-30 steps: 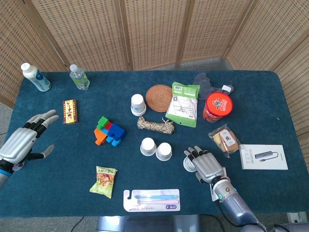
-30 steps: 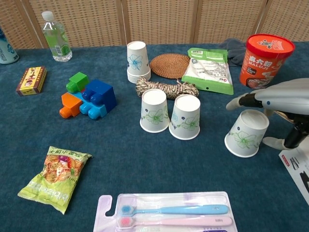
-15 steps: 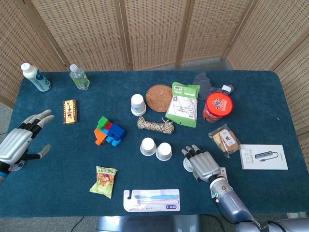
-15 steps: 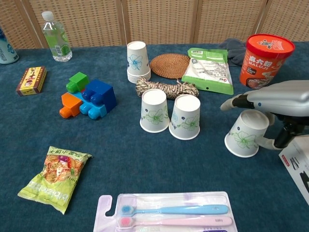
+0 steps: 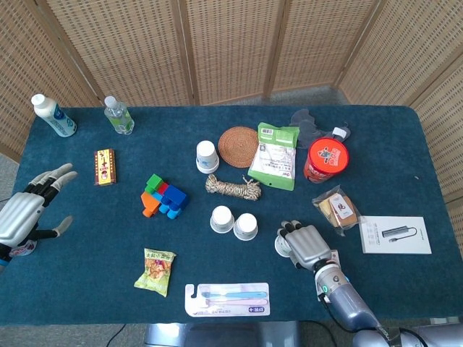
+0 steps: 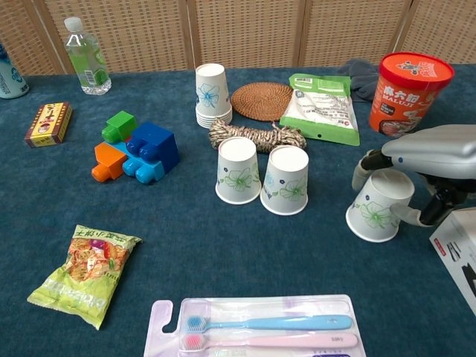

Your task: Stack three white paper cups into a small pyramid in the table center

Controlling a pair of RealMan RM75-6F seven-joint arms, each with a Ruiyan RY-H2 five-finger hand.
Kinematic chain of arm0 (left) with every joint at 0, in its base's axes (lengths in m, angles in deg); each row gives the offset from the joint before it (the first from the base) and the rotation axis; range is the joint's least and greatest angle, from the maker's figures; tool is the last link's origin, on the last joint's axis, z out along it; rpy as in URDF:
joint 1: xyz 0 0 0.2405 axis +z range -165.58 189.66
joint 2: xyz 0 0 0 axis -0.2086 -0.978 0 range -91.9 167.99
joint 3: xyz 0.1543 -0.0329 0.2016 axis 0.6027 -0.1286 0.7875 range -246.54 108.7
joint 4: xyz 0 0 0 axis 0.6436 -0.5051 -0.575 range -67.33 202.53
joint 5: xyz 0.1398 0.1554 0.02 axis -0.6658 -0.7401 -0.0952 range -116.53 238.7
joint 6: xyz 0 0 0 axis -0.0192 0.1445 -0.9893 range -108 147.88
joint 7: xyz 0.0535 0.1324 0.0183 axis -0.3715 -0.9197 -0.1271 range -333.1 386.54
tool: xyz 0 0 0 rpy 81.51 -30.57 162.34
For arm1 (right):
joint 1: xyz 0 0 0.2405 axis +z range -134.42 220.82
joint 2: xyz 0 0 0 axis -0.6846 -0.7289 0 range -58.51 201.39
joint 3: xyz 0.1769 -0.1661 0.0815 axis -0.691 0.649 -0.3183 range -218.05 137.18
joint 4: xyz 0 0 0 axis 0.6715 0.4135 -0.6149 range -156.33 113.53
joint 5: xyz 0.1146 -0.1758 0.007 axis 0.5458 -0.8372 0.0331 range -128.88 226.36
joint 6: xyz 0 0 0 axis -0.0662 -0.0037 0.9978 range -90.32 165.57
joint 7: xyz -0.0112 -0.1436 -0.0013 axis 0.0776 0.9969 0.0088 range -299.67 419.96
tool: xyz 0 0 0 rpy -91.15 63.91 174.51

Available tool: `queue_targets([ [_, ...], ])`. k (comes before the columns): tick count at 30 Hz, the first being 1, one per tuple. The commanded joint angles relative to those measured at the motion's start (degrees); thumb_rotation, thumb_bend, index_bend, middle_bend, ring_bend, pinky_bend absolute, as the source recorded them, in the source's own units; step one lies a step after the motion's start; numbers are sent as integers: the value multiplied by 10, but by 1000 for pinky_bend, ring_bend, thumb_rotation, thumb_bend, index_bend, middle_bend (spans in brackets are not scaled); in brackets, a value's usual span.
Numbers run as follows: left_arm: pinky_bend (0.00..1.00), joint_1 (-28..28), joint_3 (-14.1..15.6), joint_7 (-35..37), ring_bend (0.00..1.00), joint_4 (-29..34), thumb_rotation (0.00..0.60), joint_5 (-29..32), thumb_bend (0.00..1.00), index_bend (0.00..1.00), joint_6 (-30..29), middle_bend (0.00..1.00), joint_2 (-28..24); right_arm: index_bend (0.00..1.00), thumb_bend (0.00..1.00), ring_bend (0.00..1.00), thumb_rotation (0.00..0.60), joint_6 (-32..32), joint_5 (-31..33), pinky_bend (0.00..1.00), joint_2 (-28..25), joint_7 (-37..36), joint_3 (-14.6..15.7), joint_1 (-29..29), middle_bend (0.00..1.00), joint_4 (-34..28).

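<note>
Two white paper cups with a green flower print stand upside down side by side at the table centre point(image 5: 222, 219) point(image 5: 246, 226), also seen in the chest view point(image 6: 238, 171) point(image 6: 286, 180). A third paper cup point(image 6: 378, 207) sits tilted to their right, its base up. My right hand point(image 6: 431, 156) point(image 5: 307, 246) lies over it, fingers curled around its far side and thumb against the side. In the head view only the cup's left edge point(image 5: 281, 244) shows beside the hand. My left hand point(image 5: 25, 213) hovers at the table's left edge, fingers spread, holding nothing.
A stack of spare cups point(image 6: 211, 95), a rope coil point(image 6: 256, 137), a woven coaster point(image 6: 262, 100) and a green packet point(image 6: 320, 108) lie behind the pair. Toy blocks point(image 6: 137, 149) sit to the left, a red noodle tub point(image 6: 410, 89) at right, a toothbrush pack point(image 6: 260, 331) in front.
My right hand's fingers have curled down around the tilted cup. The left hand has drifted a little toward the table's left edge. The cups have not moved.
</note>
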Motion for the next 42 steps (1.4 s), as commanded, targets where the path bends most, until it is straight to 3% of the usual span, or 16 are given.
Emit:
queue_targets([
  [1, 74, 1, 0, 0, 0, 1, 600, 0, 452, 0, 0, 0, -1, 270, 563, 233, 600, -2, -3, 641, 0, -2, 2, -1, 229, 1],
  [18, 92, 3, -6, -4, 0, 6, 600, 1, 451, 0, 1, 0, -5, 301, 562, 294, 600, -14, -29, 681, -13, -16, 5, -6, 263, -8],
  [42, 98, 9, -10, -21, 0, 26, 600, 0, 452, 0, -4, 0, -21, 304, 559, 298, 600, 46, -24, 682, -142, -49, -36, 45, 265, -95],
])
